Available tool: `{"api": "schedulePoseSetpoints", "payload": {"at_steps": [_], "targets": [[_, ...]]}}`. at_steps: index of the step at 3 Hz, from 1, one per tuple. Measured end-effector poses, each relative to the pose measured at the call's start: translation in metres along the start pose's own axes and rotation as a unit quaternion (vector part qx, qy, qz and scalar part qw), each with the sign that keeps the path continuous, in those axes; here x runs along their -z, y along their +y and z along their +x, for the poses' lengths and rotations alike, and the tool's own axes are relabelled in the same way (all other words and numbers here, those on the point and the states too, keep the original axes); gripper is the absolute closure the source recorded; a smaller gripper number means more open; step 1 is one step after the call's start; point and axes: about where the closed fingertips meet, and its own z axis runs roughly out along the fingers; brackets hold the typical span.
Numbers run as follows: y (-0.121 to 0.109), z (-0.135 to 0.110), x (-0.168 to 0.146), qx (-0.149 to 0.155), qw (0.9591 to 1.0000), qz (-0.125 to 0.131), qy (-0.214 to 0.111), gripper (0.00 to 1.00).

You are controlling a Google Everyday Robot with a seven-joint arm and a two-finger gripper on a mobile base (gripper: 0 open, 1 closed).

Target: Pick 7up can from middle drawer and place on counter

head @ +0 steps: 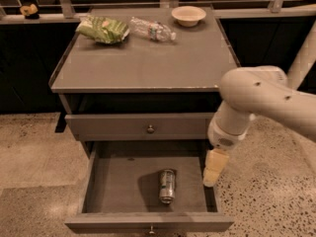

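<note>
The 7up can [167, 185] lies on its side on the floor of the open middle drawer [103, 186], right of centre. My gripper [214, 169] hangs from the white arm at the drawer's right wall, a little right of and above the can, not touching it. The counter [148, 63] is the grey cabinet top above.
A green snack bag [103, 29], a clear water bottle [152, 30] and a pale bowl [188, 15] sit along the counter's back. The upper drawer [140, 126] is closed. A railing runs behind the cabinet. Speckled floor surrounds it.
</note>
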Motion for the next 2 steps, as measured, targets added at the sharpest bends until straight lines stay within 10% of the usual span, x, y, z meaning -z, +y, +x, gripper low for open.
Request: {"api": "schedulePoseSetpoints", "payload": {"at_steps": [2], "targets": [[0.003,0.006,-0.072,-0.062,0.9963,-0.047,0.036,0.0]]}}
